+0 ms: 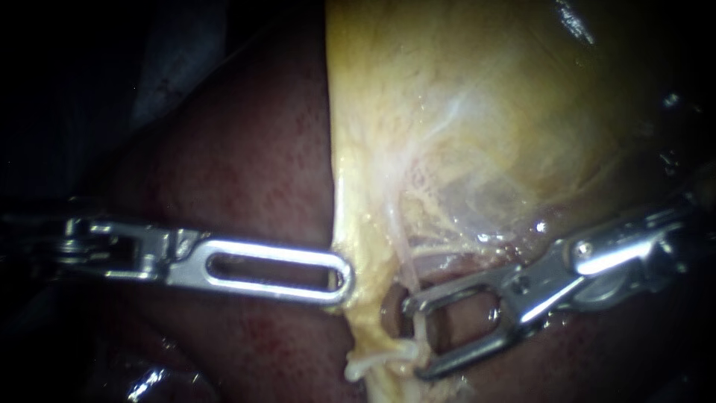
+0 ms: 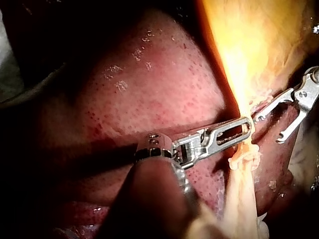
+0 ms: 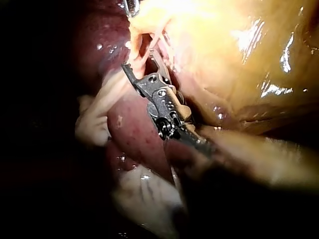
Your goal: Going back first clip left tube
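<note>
Our left instrument [image 1: 339,280] lies level, its claw closed flat, the tip just beside the tube [image 1: 409,261]. Our right instrument [image 1: 414,336] slants down toward it, with the claw open around that tube.

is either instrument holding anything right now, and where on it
The left instrument pinches the gallbladder at its edge. The right instrument holds nothing: its jaws stand open around the thin tube.
</note>
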Robot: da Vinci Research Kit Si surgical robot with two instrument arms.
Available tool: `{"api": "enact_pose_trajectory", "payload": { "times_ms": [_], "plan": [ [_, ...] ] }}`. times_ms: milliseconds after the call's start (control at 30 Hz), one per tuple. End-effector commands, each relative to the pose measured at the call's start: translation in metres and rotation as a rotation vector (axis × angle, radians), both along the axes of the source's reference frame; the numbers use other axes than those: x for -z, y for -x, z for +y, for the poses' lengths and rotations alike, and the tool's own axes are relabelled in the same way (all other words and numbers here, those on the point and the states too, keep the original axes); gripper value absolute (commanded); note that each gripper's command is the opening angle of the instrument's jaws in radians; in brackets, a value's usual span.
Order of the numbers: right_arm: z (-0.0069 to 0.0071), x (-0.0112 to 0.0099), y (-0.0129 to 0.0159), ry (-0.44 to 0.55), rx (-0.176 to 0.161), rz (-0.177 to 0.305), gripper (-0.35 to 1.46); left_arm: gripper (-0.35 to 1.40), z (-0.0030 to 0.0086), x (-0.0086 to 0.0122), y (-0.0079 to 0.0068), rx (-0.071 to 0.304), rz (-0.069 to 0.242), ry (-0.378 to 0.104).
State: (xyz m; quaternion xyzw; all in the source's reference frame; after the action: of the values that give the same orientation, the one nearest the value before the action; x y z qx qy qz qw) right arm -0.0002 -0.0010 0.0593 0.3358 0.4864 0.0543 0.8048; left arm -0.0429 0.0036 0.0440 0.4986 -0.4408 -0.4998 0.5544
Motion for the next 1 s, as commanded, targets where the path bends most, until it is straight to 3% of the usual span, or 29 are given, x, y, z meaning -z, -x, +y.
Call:
{"api": "enact_pose_trajectory", "payload": {
  "times_ms": [33, 267, 400, 600, 1000],
  "plan": [
    [0.0009, 0.0005, 0.0006, 0.006, -0.01, -0.001, 0.43, -0.35, 0.0, -0.0001, 0.0, 0.0, -0.001, -0.001],
    [0.0049, 0.003, 0.0038, 0.043, -0.051, -0.003, 0.43, -0.35, 0.0, -0.0005, 0.0, 0.0, 0.0, 0.001],
    [0.0061, 0.0039, 0.0047, 0.061, -0.07, -0.008, 0.43, -0.35, 0.0001, -0.0007, 0.0001, 0.0, 0.0, 0.001],
    [0.0061, 0.0039, 0.0048, 0.063, -0.07, -0.008, 0.43, -0.35, 0.0003, -0.0016, 0.0004, 0.001, 0.002, 0.003],
    [0.0061, 0.004, 0.0047, 0.063, -0.07, -0.008, 0.43, -0.35, 0.0012, -0.007, 0.0021, 0.004, 0.006, 0.016]
  ]
}}
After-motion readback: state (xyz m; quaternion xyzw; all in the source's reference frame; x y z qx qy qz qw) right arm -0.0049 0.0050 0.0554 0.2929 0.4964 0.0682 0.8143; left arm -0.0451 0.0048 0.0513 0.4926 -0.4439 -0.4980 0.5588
